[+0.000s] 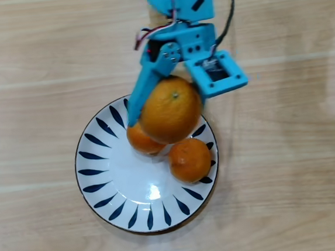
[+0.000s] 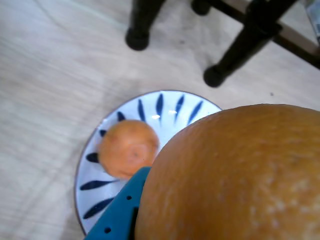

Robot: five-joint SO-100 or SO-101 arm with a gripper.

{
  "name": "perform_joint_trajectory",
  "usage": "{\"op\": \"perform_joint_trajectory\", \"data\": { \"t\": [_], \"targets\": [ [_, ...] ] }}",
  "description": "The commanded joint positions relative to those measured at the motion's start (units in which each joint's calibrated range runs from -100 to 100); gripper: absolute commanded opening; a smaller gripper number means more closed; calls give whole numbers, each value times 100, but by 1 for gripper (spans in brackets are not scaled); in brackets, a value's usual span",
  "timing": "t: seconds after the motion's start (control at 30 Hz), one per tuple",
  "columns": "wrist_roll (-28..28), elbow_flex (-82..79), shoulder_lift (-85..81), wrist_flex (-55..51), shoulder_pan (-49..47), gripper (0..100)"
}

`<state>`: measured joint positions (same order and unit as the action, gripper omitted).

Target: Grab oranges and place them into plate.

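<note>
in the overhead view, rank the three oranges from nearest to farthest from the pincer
1. Large orange: held in the pincer, above the plate's upper edge.
2. Small orange at left: on the plate, partly hidden under the large one.
3. Small orange at right: on the plate, lower in the view and farthest from the pincer.

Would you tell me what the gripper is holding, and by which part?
The gripper holds the larger orange by its opposite sides, above the plate.
</note>
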<state>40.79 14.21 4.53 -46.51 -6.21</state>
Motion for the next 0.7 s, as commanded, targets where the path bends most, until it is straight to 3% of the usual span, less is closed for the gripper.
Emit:
{"op": "perform_joint_trajectory", "data": {
  "t": [0.0,0.27,0.67],
  "targets": [
    [-174,41,-495,324,524,35],
    [-232,575,841,1415,1104,36],
    [-180,1662,2176,1398,1121,36]
  ]
}}
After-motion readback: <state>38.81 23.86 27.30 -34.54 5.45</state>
